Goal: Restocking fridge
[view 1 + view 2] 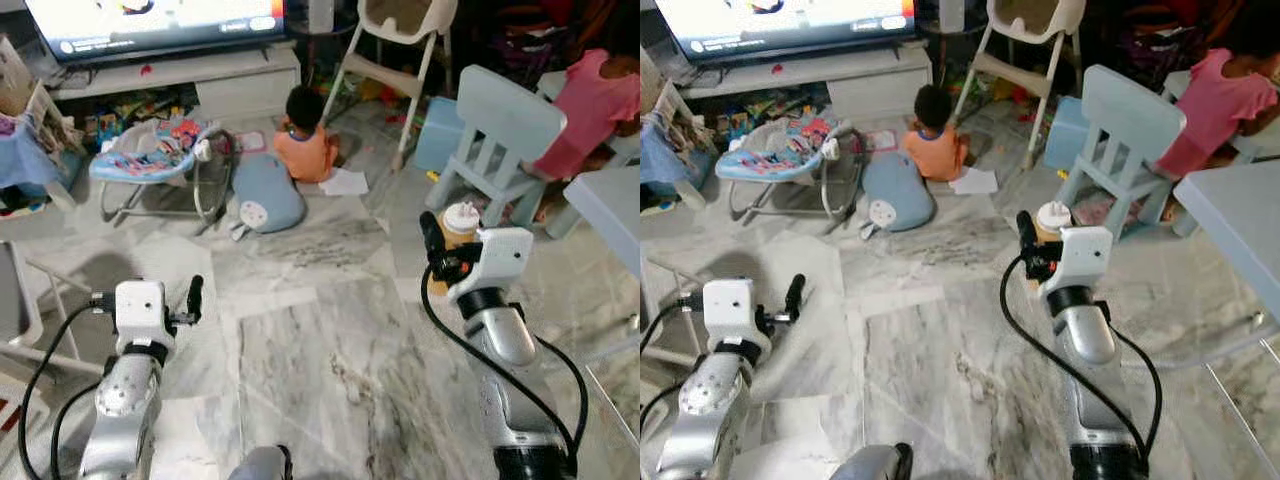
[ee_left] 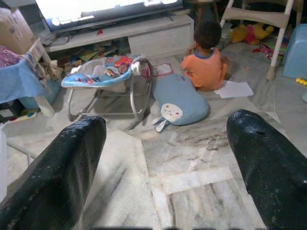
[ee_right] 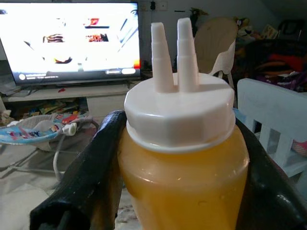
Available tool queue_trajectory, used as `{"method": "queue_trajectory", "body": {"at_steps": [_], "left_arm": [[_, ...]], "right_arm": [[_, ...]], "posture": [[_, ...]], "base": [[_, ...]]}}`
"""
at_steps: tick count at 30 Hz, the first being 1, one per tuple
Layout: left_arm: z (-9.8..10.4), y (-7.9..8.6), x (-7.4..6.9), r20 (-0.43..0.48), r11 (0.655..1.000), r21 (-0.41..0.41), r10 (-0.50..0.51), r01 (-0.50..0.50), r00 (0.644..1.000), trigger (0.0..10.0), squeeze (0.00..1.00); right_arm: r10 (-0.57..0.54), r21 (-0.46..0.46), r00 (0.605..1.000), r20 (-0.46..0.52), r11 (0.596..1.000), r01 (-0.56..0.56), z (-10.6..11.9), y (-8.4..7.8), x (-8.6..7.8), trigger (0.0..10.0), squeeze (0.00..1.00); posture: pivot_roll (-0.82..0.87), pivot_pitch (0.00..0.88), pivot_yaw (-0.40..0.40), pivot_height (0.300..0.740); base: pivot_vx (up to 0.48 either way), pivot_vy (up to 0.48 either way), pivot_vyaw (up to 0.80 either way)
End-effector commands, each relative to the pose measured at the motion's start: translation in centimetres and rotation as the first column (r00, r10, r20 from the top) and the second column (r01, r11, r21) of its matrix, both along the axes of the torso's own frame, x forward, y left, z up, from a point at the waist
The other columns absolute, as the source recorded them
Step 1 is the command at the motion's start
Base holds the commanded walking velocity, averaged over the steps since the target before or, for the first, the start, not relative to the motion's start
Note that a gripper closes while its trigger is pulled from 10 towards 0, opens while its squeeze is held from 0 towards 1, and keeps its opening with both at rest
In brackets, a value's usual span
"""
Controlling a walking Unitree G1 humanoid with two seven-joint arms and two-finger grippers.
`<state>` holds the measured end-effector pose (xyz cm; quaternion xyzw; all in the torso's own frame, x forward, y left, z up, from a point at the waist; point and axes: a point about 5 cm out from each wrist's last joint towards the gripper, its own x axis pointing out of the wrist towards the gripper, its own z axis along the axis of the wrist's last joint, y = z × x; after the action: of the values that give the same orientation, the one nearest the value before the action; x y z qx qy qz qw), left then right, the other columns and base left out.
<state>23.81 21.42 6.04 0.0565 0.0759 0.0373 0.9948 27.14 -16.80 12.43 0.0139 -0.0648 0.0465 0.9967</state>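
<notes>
**Squeeze bottle held over a marble living-room floor**

While the right gripper is raised before the robot, its two black fingers clamp the sides of an upright squeeze bottle of yellow-orange liquid with a white twin-nozzle cap. Across from it, the left gripper hangs spread wide and grasps nothing. Ahead of both, on the marble floor, sit a child in orange, a baby bouncer and a pale blue chair; a television stands beyond.
</notes>
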Motion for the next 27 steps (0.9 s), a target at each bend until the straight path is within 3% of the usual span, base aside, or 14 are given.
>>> {"method": "queue_trajectory", "body": {"at_steps": [1, 12, 14, 16, 20, 23, 27], "left_arm": [[0.4, 0.5, 0.0, 0.01, 1.0, 0.017, 0.007, -0.007, 1.0, 10.0, 0.0], [0.0, 1.9, -1.3, -0.011, 0.998, 0.054, 0.041, -0.04, 0.999, 10.0, 0.0], [-0.1, 1.9, -1.3, -0.011, 0.998, 0.052, 0.042, -0.041, 0.999, 10.0, 0.0], [0.0, 1.3, -0.9, -0.025, 0.999, 0.0, -0.034, 0.034, 0.999, 10.0, 0.0], [0.4, 1.4, -0.4, 0.001, 1.0, 0.03, -0.009, 0.009, 1.0, 10.0, 0.0], [0.4, 1.6, -0.4, -0.002, 0.999, 0.041, 0.005, -0.005, 1.0, 10.0, 0.0], [0.0, 1.4, -0.9, -0.032, 1.0, -0.014, -0.015, 0.015, 0.999, 10.0, 0.0]], "right_arm": [[0.005, 0.003, 1.0, 0.02, 1.0, -0.005, 0.5, -0.2, 0.0, 10.0, 0.0], [0.018, -0.012, 1.0, -0.003, 1.0, -0.018, -0.2, 0.0, -0.3, 10.0, 0.0], [0.017, -0.009, 1.0, -0.003, 1.0, -0.017, -0.2, 0.1, -0.3, 10.0, 0.0], [0.028, -0.028, 0.999, 0.018, 0.999, -0.028, 0.2, 0.5, 0.2, 10.0, 0.0], [0.047, -0.058, 0.997, 0.056, 0.997, -0.043, 1.2, 0.7, 0.9, 10.0, 0.0], [-0.004, -0.004, 1.0, 0.031, 1.0, 0.004, 0.8, -0.2, 0.9, 10.0, 0.0], [-0.042, 0.029, 0.999, 0.034, 0.999, 0.041, 0.7, -0.8, 0.5, 10.0, 0.0]], "posture": [[0.12, 0.0, -0.005, 0.74], [0.13, 0.0, -0.021, 0.74], [0.13, 0.0, -0.025, 0.74], [0.12, 0.0, -0.028, 0.74], [0.12, 0.0, -0.028, 0.74], [0.11, 0.0, -0.019, 0.74], [0.1, 0.0, -0.013, 0.74]], "base": [[0.0, 0.0, 0.8], [0.0, 0.0, 0.8], [0.0, 0.0, 0.8], [0.0, 0.0, 0.8], [0.0, 0.0, 0.8], [0.0, 0.0, 0.8], [0.0, 0.0, 0.67]]}}
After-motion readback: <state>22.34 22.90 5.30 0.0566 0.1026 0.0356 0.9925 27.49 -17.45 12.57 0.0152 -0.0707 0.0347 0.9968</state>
